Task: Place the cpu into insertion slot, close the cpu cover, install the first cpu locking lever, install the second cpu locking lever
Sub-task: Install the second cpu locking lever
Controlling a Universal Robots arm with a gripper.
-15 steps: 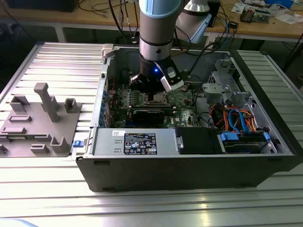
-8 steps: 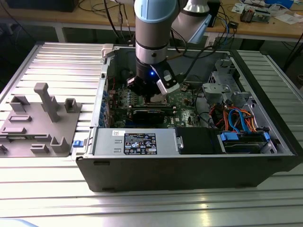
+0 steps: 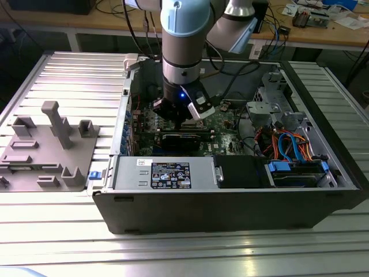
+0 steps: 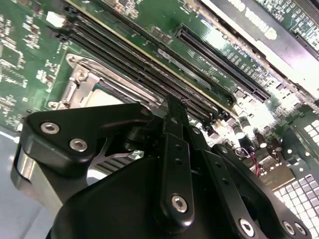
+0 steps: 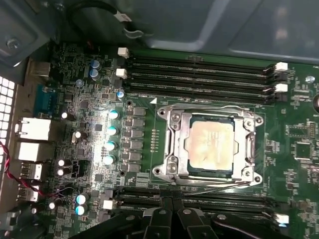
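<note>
On the green motherboard [image 5: 89, 74], cpu [image 5: 209, 144] under cpu cover [image 5: 174, 144]; tool [image 4: 172, 112] pressed together.

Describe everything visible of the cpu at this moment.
The cpu is a flat square chip with a pale, smeared metal top that catches the light. In the first wrist view it lies flat in the insertion slot on the green motherboard, framed by the cpu cover, a silver metal plate whose window shows the chip's top. The gripper's dark linkage sits apart from it, toward the memory slots.

computer case [image 3: 230, 213] | grey fixture tray [image 3: 49, 150] | slatted table [image 3: 173, 254]
</note>
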